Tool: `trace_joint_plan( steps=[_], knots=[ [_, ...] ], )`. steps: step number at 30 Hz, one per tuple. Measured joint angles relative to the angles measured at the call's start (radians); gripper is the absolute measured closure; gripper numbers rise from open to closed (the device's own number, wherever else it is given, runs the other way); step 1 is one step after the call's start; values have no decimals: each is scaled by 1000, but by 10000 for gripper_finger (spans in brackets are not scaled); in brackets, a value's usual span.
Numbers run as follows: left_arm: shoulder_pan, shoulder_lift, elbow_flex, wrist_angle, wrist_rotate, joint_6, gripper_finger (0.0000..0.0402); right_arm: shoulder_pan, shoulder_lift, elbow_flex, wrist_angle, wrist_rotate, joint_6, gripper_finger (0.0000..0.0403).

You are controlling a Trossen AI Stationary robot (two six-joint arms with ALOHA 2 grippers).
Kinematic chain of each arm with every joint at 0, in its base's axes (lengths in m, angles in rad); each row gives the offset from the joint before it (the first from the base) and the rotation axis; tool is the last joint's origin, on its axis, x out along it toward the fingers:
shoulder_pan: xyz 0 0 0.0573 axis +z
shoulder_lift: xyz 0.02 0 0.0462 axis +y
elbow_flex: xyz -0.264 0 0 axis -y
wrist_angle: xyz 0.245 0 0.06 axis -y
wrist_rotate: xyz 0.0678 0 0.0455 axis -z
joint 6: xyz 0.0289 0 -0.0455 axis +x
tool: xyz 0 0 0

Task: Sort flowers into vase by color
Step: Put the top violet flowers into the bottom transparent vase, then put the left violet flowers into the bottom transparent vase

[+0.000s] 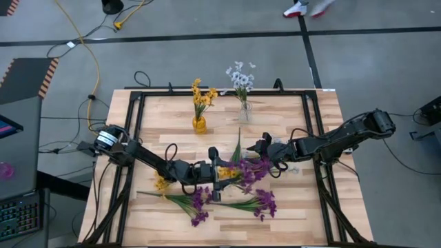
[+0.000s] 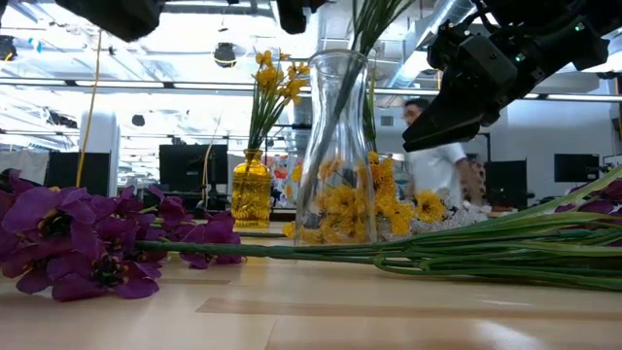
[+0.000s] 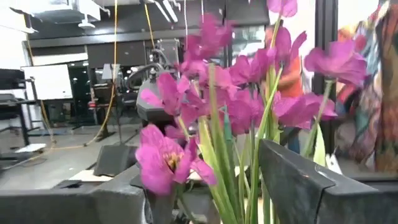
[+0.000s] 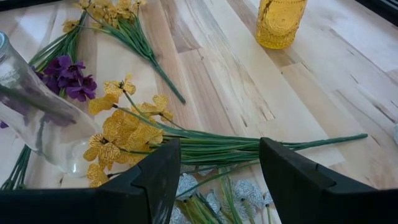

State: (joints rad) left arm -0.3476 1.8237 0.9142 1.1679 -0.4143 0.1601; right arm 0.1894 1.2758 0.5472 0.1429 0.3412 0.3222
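Note:
My left gripper (image 1: 218, 176) (image 3: 217, 180) reaches level over the table's middle and is opening around a purple flower sprig (image 3: 236, 106) (image 1: 253, 169). The sprig stands upright, its green stems running down into a clear glass vase (image 2: 335, 146) (image 4: 31, 124). My right gripper (image 1: 267, 149) (image 4: 219, 162) (image 2: 442, 122) hovers open just right of the vase, above yellow sprigs (image 4: 124, 134) (image 2: 379, 204) and white sprigs (image 4: 230, 196) lying flat on the table. A yellow vase (image 1: 199, 125) (image 4: 281, 22) holds yellow flowers. A small clear vase (image 1: 244, 111) holds white flowers. My left gripper has the purple sprig's green stems (image 3: 233, 186) between its two fingers, below the blossoms. The fingers come in level from the table's left and lie across the upright stems. The blossoms rise above the fingers; the lower stems (image 2: 340, 87) stand inside the clear vase.
More purple sprigs (image 1: 200, 203) (image 1: 262, 203) (image 2: 78, 243) lie on the near part of the table, their long stems (image 2: 505, 248) stretching across. A yellow sprig (image 1: 162, 183) lies beside the left arm. A black frame (image 1: 138, 138) borders the table. A person (image 2: 432, 156) stands in the room behind.

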Motion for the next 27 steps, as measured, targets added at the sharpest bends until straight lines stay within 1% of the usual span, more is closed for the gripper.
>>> trace_joint_plan(
  steps=[5,9,12,16,21,27],
  knots=[
    [-15,-95,0,-183,-54,45,195,0,0,0,0,0,1,159],
    [-26,-215,0,-401,-112,27,195,0,0,0,0,0,2,159],
    [-30,-319,0,-585,-120,-4,195,0,0,0,0,0,2,159],
    [-31,-453,0,-816,-117,-71,195,0,0,0,0,0,2,159],
    [-33,-605,0,-1066,-115,-157,195,0,0,0,0,0,3,159],
    [-33,-722,0,-1369,-115,-325,195,0,0,0,0,0,3,159]
  ],
)
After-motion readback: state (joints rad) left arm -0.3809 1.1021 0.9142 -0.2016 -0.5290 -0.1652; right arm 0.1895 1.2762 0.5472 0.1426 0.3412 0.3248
